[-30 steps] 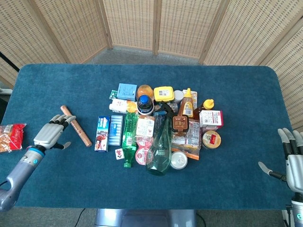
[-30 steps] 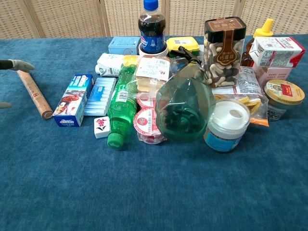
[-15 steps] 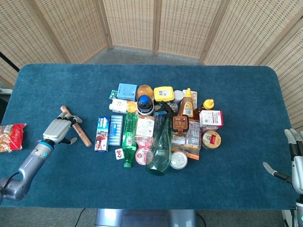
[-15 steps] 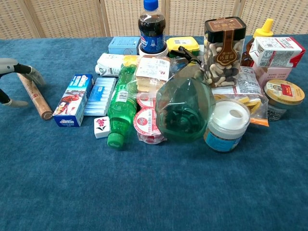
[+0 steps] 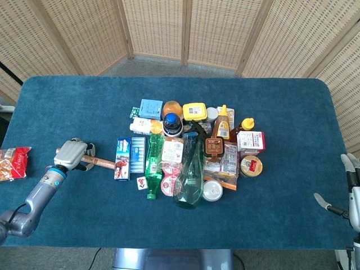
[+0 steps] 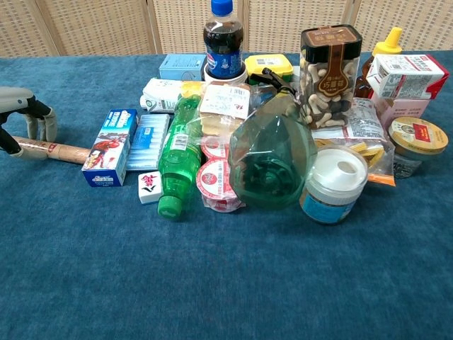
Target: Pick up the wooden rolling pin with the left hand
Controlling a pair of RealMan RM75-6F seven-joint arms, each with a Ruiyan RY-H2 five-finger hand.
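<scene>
The wooden rolling pin (image 5: pixel 100 163) (image 6: pixel 55 150) lies almost crosswise on the blue tablecloth at the left. Its right end touches the blue and red box (image 5: pixel 121 151) (image 6: pixel 105 146). My left hand (image 5: pixel 72 153) (image 6: pixel 23 115) sits over the pin's left end. Its fingers (image 6: pixel 41 125) curl down behind the pin and the thumb is in front, so it grips the pin, which still rests on the cloth. My right hand (image 5: pixel 352 187) is at the table's far right edge, fingers spread, holding nothing.
A dense pile of groceries fills the table's middle: a green bottle (image 5: pixel 153 166), a cola bottle (image 5: pixel 172 125), a clear green flask (image 5: pixel 190 177), jars and cartons. A red snack bag (image 5: pixel 12 163) lies at the left edge, close to my left arm.
My left hand slid onto the pin and closed around it. The pin swung from a diagonal to nearly crosswise, its end now against the blue box. The right hand drew slightly back.
</scene>
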